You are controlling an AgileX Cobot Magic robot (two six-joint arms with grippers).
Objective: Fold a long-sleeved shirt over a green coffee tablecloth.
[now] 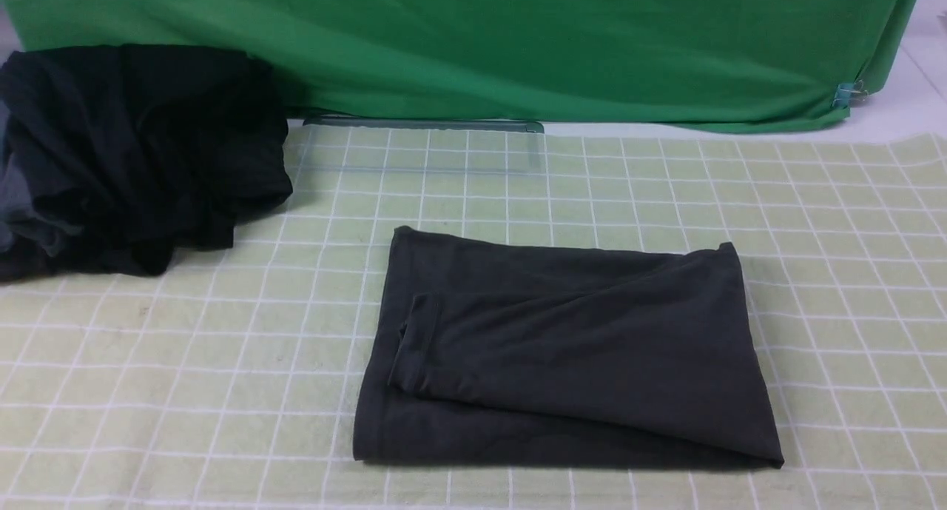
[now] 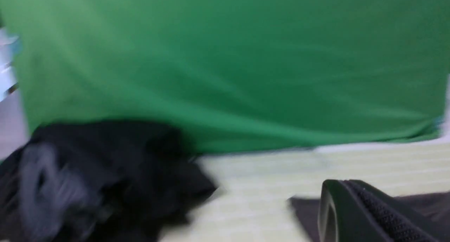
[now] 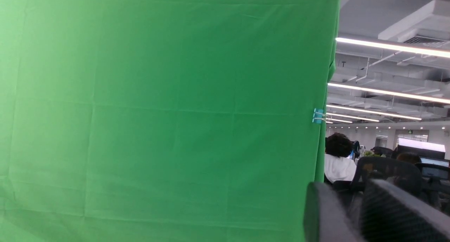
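Lying folded, the long-sleeved shirt [image 1: 570,354] runs left-right on the green coffee tablecloth [image 1: 814,221].

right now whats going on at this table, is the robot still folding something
Nothing is being handled at this moment. The charcoal long-sleeved shirt lies folded into a compact rectangle on the pale green checked tablecloth, with a sleeve cuff showing on top. Neither arm shows in the front view. The left tool is shut and holds nothing, up well above the table; the right tool points at the green backdrop. A heap of black garments sits at far left.
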